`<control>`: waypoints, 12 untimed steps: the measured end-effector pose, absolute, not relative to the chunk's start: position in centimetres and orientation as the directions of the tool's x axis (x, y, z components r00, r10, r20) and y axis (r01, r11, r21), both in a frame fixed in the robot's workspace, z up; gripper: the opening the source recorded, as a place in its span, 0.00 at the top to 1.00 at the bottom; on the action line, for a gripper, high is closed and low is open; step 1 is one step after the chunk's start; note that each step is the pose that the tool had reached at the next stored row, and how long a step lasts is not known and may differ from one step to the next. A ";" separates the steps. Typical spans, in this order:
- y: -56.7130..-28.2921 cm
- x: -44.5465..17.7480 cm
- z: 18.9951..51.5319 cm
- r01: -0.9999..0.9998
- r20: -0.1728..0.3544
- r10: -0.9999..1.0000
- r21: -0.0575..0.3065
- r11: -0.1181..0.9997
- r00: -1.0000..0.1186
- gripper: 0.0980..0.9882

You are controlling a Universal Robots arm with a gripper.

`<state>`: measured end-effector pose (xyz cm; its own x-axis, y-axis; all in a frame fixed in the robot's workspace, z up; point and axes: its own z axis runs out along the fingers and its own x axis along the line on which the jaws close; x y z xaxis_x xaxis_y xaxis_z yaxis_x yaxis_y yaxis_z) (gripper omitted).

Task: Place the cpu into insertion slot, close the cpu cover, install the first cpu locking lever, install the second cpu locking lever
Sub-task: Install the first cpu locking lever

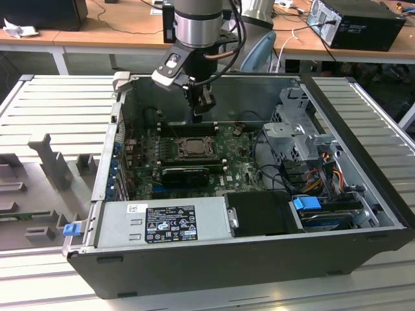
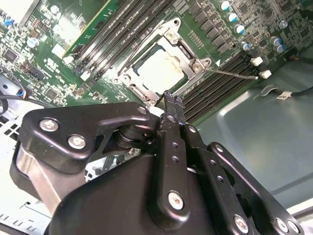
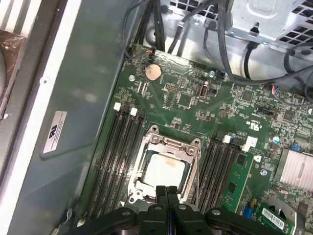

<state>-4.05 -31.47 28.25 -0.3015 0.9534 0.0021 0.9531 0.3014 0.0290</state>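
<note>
**Open case [image 1: 259, 259] with the board [image 1: 240, 165] exposed.** The slot [image 1: 192, 148] lies near the middle of the exterior view, between two banks of memory slots [image 3: 115, 156]. The gripper [image 1: 202, 107] hangs above it in the upper middle of the frame.

In both wrist views the cpu [image 3: 164, 170] sits flat in the slot. Its pale top shows through the window of the cover [image 3: 171, 143], which lies down over it. The gripper's fingers are pressed together and hold nothing. They are close over the cover's edge, but contact cannot be told.

In the second wrist view a thin wire lever [image 2: 230, 73] runs out from a cover corner across the memory slots. Whether it is latched cannot be told.

Handling, as judged:
- **Cpu:** light, stiff and easily damaged. It is best taken by its edges, though under the frame it offers no hold.
- **Cover:** thin, stiff metal that pivots only on its hinge.
- **Lever:** probably springy, slim and apt to slip. Its bent end is the place to push.
</note>
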 end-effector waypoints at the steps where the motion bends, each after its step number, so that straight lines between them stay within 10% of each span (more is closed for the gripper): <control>1: -31.5 -4.0 28.3 0.951 0.002 0.951 0.029 0.308 -0.308 0.99; 12: -31.5 -4.1 28.3 0.914 0.001 0.915 0.029 0.404 -0.405 0.99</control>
